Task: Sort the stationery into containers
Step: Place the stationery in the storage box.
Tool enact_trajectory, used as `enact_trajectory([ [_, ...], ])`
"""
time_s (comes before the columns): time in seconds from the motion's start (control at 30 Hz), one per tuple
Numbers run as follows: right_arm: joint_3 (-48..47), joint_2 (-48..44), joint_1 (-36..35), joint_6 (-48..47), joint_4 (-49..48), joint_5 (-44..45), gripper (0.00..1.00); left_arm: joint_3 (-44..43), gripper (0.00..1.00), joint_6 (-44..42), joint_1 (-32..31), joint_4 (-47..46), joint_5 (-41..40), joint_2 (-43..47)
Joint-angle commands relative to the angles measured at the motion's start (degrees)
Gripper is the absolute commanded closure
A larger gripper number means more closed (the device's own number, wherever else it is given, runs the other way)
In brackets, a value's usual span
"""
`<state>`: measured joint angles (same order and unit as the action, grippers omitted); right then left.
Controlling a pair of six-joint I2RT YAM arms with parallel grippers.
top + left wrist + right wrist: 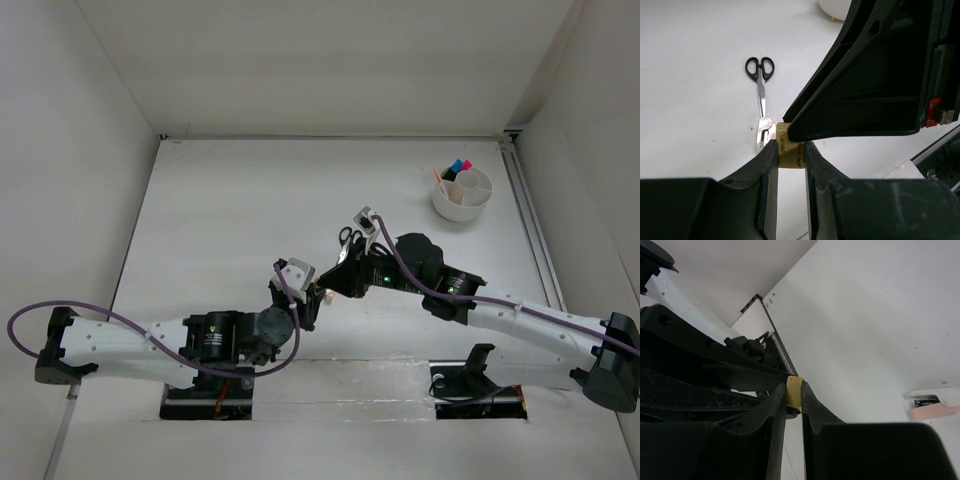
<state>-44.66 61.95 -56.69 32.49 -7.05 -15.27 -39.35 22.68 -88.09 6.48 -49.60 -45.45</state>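
While the two arms are meeting over the table [230, 200], I am watching the pale yellow stick [789, 152] being pinched from two sides at once. The left gripper [790, 146] is clamping it between both fingers, with the printed face of the stick showing in the gap. The right gripper [793, 390] is bearing on the same stick from the opposite end. In its own wrist view both fingers are pressing against the yellow sides, so I am reading each gripper as closed on it.

All of this is happening well apart from the round white tub [455, 212], to the tub's left and nearer the arm bases. The black-handled scissors [760, 95] are lying closed on the table, also left of the tub, with their blades pointing toward the grippers. The markers with pink and blue caps [458, 167] are leaning in a compartment on the tub's far side. A small pink-and-white piece [935, 405] is lying on the table in the right wrist view.
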Motion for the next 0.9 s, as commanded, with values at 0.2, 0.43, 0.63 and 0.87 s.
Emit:
enact_trajectory([
  [0.2, -2.3, -0.3, -3.3, 0.3, 2.3, -7.3, 1.0, -1.4, 1.0, 0.9, 0.6, -2.7, -8.7, 0.2],
  [0.43, -1.7, -2.4, -3.8, 0.3, 1.0, -4.4, 1.0, -2.0, 0.66, 2.5, 0.6, -0.8, -9.9, -0.3],
  [0.63, -0.5, -2.5, -3.8, 1.5, -2.6, -1.3, 1.0, -2.0, 0.36, 2.5, 0.6, -0.8, -6.9, 0.8],
  [0.87, -0.5, -0.8, -3.8, 0.7, -4.0, 9.8, 1.0, -0.8, 0.09, 2.0, 0.6, -1.9, -3.0, 3.1],
])
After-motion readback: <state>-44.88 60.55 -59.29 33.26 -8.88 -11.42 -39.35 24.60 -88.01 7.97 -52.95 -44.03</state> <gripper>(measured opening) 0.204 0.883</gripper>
